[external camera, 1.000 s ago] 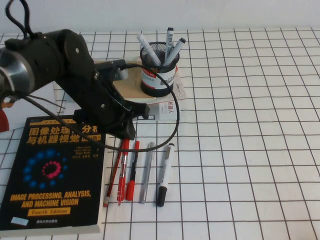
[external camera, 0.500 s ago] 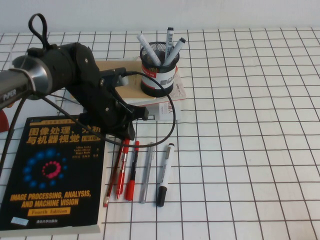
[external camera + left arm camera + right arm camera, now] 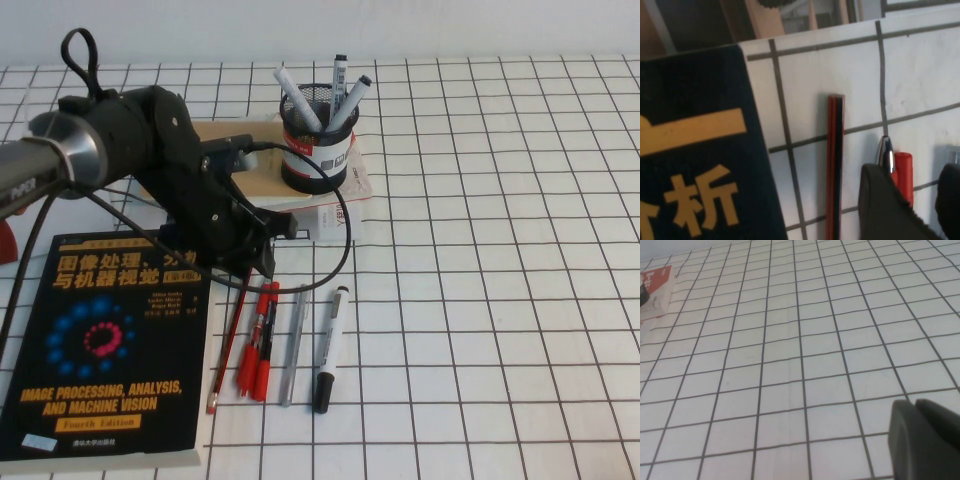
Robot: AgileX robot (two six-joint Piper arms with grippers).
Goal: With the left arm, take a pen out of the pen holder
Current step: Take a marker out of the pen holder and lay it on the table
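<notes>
Seen from above, the left end effector (image 3: 258,265) hangs centre-left over a red plastic pen (image 3: 248,365) lying on the white gridded counter (image 3: 480,300), below the black mesh pen holder (image 3: 318,140) (grey markers (image 3: 345,95) inside). The left wrist view shows its fingers (image 3: 887,205) apart, astride that pen (image 3: 904,170). The right wrist view shows the right end effector (image 3: 916,435) above the counter, fingers together.

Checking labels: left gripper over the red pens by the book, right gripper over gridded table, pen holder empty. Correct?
No: the high view shows three markers in the pen holder. Left gripper over red pens by the book, right gripper over gridded table: correct.
</notes>
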